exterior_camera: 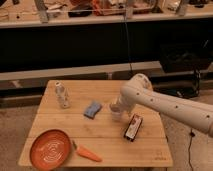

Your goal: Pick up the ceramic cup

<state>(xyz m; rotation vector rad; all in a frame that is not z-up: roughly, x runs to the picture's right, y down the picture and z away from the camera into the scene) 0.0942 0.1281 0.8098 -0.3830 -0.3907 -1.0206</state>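
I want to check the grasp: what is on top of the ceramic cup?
The claw hangs right over the ceramic cup and hides its mouth. Only the cup's lower wall shows, on the wooden table. Its inside cannot be seen.

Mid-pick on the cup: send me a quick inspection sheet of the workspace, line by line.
Surface: wooden table, light slats, level.
Job's things: ceramic cup upright right of centre, its top hidden by the arm.
Clutter: blue sponge left of the cup, apart from it; small bottle far left; dark packet front right of the cup; orange plate and carrot front left.
Grippers: gripper down at the cup; whether it holds it cannot be told.
Cables: thin cable on the floor, right of the table.
Surroundings: cluttered shelf behind.
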